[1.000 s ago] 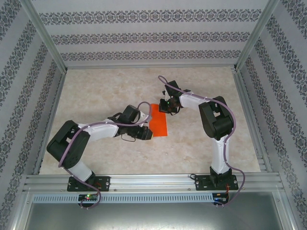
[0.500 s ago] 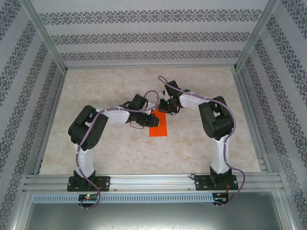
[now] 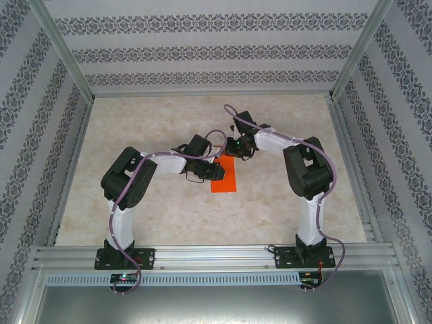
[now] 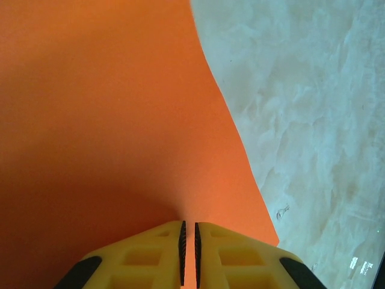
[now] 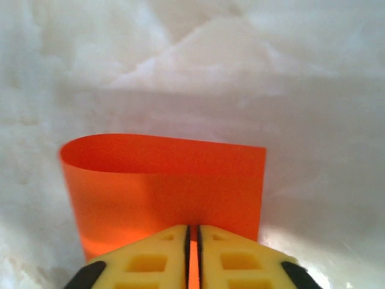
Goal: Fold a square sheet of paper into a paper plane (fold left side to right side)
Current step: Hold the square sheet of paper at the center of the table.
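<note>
From above, the left gripper [image 3: 214, 173] and the right gripper [image 3: 236, 152] meet over a thin bright orange paper sheet [image 3: 226, 182], which looks like a narrow rectangle in the middle of the pale marbled tabletop [image 3: 169, 216]. The left wrist view adds the left gripper [image 4: 188, 224] just over the sheet [image 4: 120, 120], its yellow fingers slightly apart. The right wrist view shows the right gripper [image 5: 192, 227] likewise over the sheet [image 5: 168, 180], whose left side bends in a soft, uncreased curl.

Pale marbled tabletop [image 3: 169, 216] spread wide under the top camera. Floral-striped wallpaper [image 3: 209, 50] behind and down both sides. Aluminium frame post [image 3: 69, 61] slanting up far left. Aluminium rail [image 3: 209, 255] along the near edge, slotted strip [image 3: 216, 278] just below.
</note>
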`<state>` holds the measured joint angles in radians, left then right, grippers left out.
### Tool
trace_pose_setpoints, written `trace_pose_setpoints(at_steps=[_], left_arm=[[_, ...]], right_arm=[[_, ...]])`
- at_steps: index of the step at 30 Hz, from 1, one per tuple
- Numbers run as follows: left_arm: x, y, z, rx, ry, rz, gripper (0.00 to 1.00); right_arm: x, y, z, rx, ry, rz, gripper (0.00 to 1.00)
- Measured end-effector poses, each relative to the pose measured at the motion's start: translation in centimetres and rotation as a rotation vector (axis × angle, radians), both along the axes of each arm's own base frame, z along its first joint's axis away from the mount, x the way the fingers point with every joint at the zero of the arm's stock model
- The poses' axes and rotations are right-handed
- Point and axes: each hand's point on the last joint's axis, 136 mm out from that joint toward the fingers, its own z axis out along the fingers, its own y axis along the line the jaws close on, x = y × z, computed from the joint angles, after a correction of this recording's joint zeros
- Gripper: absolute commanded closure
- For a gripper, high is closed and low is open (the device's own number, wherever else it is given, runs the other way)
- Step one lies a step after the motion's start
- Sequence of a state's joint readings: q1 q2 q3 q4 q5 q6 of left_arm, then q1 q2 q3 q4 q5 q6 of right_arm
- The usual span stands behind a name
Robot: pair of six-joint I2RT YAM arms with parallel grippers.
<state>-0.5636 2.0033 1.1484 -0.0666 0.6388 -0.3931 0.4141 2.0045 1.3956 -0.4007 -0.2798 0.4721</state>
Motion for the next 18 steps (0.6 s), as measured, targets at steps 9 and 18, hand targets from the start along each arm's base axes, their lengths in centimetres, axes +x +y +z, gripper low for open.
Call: trace_pose_setpoints(at_steps=[9, 18], left_arm=[[0.0, 0.0, -0.1, 0.003, -0.006, 0.001, 0.83], [0.0, -0.2, -0.1, 0.012, -0.016, 0.000, 0.84]], right_arm=[[-4.7, -2.7, 7.5, 0.064, -0.162, -0.020, 0.95], [-12.2, -1.1, -1.0, 0.049, 0.085, 0.036, 1.00]])
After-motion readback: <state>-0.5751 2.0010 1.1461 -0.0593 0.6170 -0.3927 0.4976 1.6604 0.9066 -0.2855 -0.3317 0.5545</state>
